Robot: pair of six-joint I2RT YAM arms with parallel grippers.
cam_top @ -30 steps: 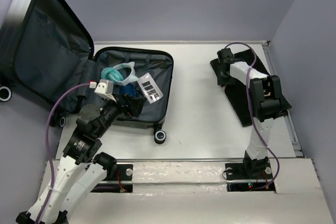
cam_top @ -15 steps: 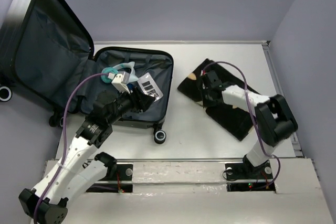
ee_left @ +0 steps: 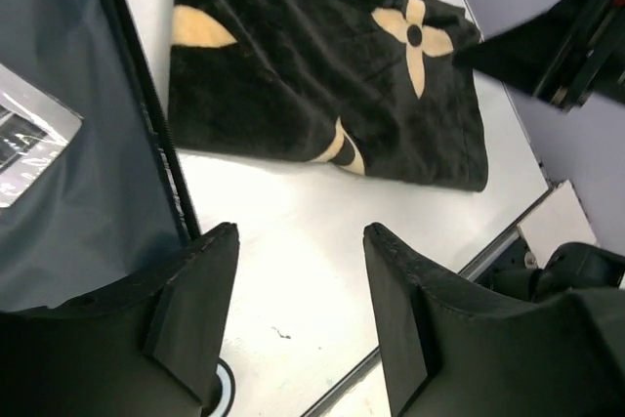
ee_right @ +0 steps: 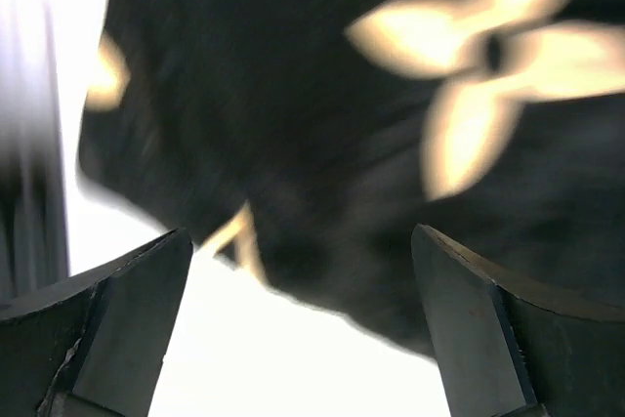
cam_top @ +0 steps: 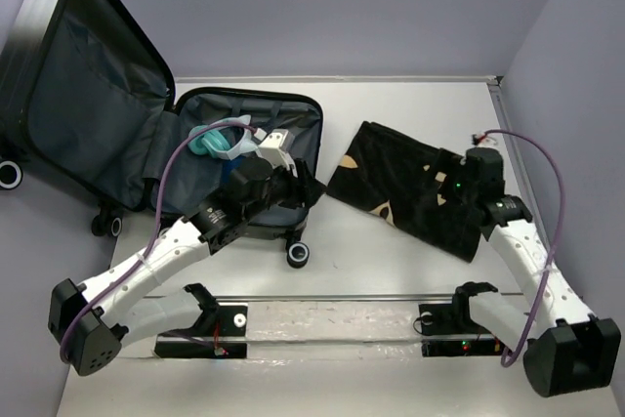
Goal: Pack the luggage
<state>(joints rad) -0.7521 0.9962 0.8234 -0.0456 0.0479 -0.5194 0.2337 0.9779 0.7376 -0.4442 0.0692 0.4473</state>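
Observation:
The luggage (cam_top: 88, 85) lies open at the left, its lid leaning back and its dark grey lining (ee_left: 78, 183) bare in the left wrist view. Inside it are a teal item (cam_top: 220, 140) and a silvery packet (ee_left: 24, 139). The black cloth with tan motifs (cam_top: 405, 187) is spread on the table to the right of the case. My left gripper (ee_left: 303, 233) hangs open over the bare table just past the case's right rim, with nothing between its fingers. Above the cloth's (ee_right: 322, 124) near edge my right gripper (ee_right: 301, 236) stands wide open and empty; that view is blurred.
A black caster wheel (cam_top: 299, 254) sticks out at the case's near right corner. A metal rail (cam_top: 332, 297) runs along the table's near edge. The right arm's wrist (ee_left: 576, 36) shows at the far end of the cloth. Grey walls close in the back and right.
The right gripper dragged the cloth left toward the case, let it go, and its arm swung back to the right. The left arm moved out of the case to its right rim.

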